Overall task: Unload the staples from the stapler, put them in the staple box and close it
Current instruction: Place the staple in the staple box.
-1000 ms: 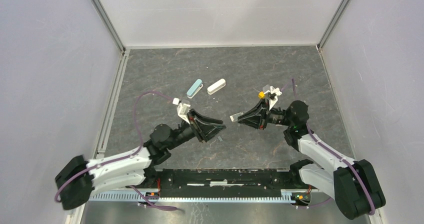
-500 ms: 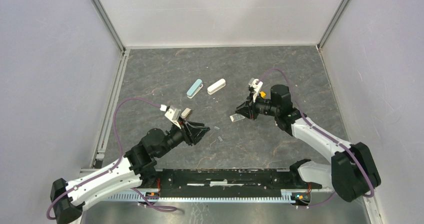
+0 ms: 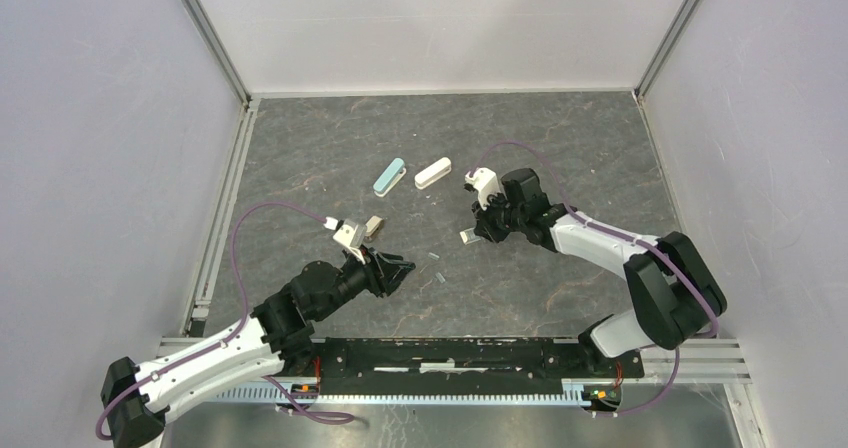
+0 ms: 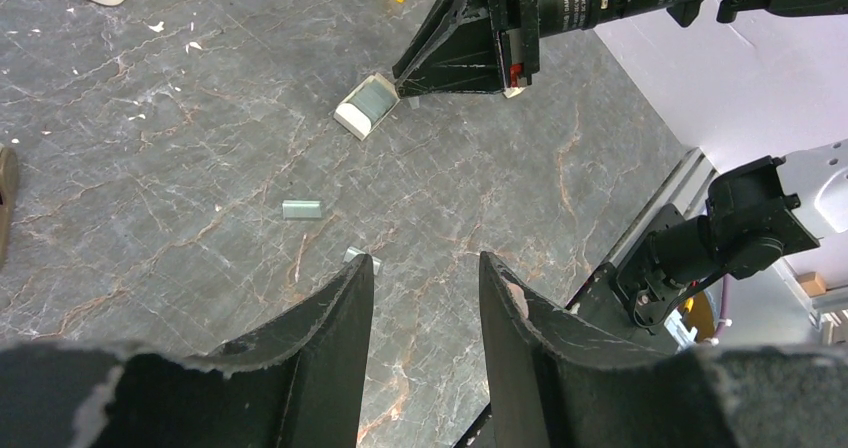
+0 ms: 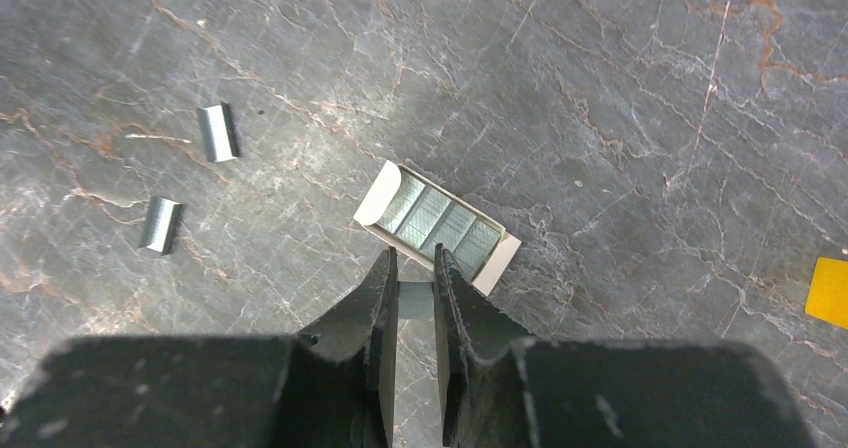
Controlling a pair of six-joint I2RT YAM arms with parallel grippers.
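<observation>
Right wrist view: right gripper (image 5: pixel 413 258) jaws almost together, pinching a short silvery bit of staples (image 5: pixel 415 300), tips right by the small staple box (image 5: pixel 440 226)
Left gripper (image 4: pixel 427 263): jaws partway apart, nothing in them, above the tabletop
Loose strips (image 5: pixel 217 133): two, lying flat near the box
Hard to tell: held strip mostly hidden by the fingers; can't say if the tips touch the box
Surface: dark grey marbled table (image 3: pixel 330 138), pale walls around; teal oblong thing (image 3: pixel 389 177) and white oblong thing (image 3: pixel 433 174) farther back

Matt grey, marbled stone-look worktop (image 4: pixel 150 118); dull silvery metal staples (image 4: pixel 301 209); my left tool (image 4: pixel 427 264), matt black plastic, rough-edged.
</observation>
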